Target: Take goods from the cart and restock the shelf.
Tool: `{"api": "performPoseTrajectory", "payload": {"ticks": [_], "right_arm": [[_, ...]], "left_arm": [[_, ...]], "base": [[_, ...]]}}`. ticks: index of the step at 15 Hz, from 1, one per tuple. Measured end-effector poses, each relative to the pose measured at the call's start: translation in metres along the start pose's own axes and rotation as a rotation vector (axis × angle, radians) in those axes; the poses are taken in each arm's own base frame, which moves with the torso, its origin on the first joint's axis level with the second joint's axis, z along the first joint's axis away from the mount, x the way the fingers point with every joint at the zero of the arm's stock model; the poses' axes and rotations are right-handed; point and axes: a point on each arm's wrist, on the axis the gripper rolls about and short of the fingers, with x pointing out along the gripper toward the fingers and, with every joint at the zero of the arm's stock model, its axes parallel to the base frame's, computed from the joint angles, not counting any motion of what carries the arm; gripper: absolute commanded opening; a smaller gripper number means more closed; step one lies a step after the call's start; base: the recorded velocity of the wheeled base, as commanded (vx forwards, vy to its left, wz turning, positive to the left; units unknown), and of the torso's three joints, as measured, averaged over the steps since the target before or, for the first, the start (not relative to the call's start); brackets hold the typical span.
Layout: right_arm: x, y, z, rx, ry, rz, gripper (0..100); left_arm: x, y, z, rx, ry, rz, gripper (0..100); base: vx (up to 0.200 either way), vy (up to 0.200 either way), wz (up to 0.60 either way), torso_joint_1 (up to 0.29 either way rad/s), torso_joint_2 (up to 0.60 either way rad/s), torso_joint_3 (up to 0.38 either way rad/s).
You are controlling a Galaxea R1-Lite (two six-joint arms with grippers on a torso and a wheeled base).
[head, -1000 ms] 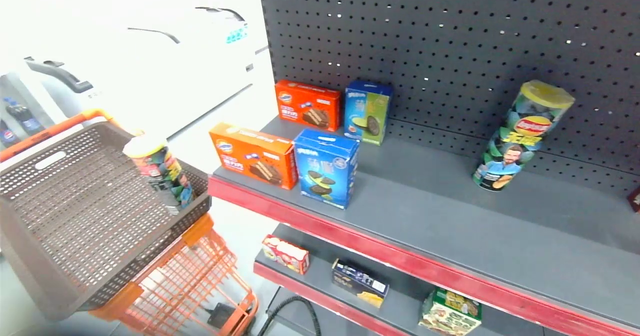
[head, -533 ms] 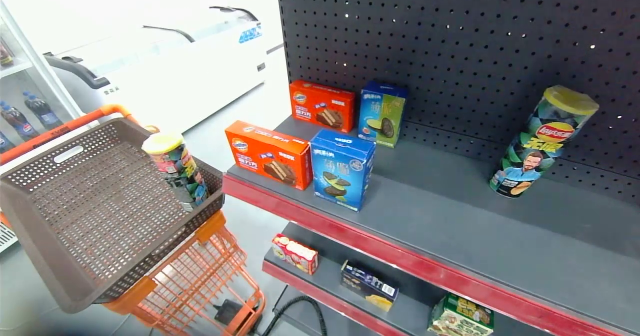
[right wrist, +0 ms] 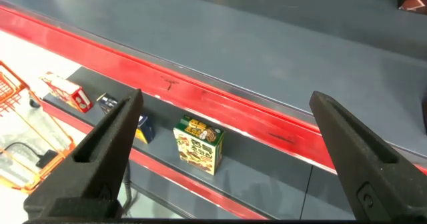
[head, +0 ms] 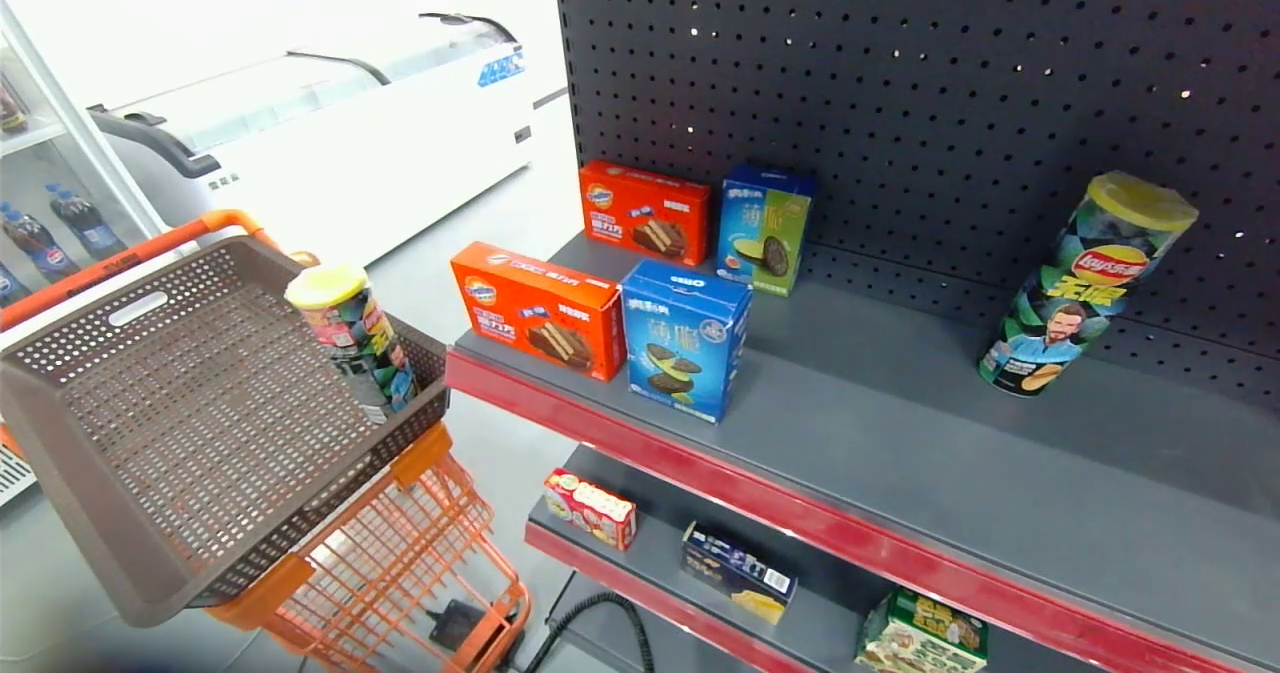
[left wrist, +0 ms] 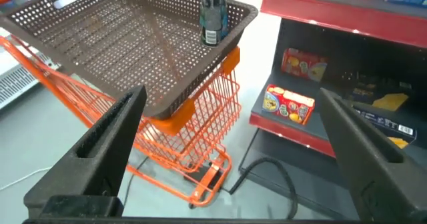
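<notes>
My left hand [left wrist: 231, 94] is spread wide facing the cart [head: 400, 553], whose brown basket [head: 150, 403] holds one upright chip can [head: 352, 341] in the corner nearest the shelf [head: 900, 423] (a second can [head: 1088, 283] stands there, by the pegboard [head: 900, 103]), and my right hand [right wrist: 225, 97] gapes wide too.

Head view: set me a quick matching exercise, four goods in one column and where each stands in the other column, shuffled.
Things
1. left can
2. right can
3. front blue box
4. green box

Places
A. on the lower shelf
B. on the upper shelf, at the front edge, beside an orange box
C. in the brown basket
D. on the upper shelf, far back by the pegboard

Pairs: 1-C, 2-D, 3-B, 4-A
</notes>
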Motion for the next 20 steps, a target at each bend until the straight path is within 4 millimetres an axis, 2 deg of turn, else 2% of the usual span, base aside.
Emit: {"api": "performPoseTrajectory", "payload": {"ticks": [4, 7, 9, 12, 17, 20], "right_arm": [[0.0, 0.0, 0.0, 0.0, 0.0, 0.0, 100], [0.0, 0.0, 0.0, 0.0, 0.0, 0.0, 100], [0.0, 0.0, 0.0, 0.0, 0.0, 0.0, 100], [0.0, 0.0, 0.0, 0.0, 0.0, 0.0, 100], [0.0, 0.0, 0.0, 0.0, 0.0, 0.0, 100], [0.0, 0.0, 0.0, 0.0, 0.0, 0.0, 100]], "left_arm": [[0.029, 0.0, 0.038, -0.002, 0.116, -0.007, 100], [0.077, -0.001, 0.062, -0.032, 0.166, 0.012, 100], [0.114, 0.001, 0.067, -0.032, 0.196, 0.032, 100], [0.175, 0.01, 0.065, -0.018, 0.178, 0.088, 100], [0.27, 0.028, 0.044, 0.0, 0.133, 0.135, 100], [0.316, 0.029, 0.035, 0.002, 0.098, 0.122, 100]], "base": [[0.0, 0.0, 0.0, 0.0, 0.0, 0.0], [0.0, 0.0, 0.0, 0.0, 0.0, 0.0], [0.0, 0.0, 0.0, 0.0, 0.0, 0.0], [0.0, 0.0, 0.0, 0.0, 0.0, 0.0], [0.0, 0.0, 0.0, 0.0, 0.0, 0.0], [0.0, 0.0, 0.0, 0.0, 0.0, 0.0]]}}
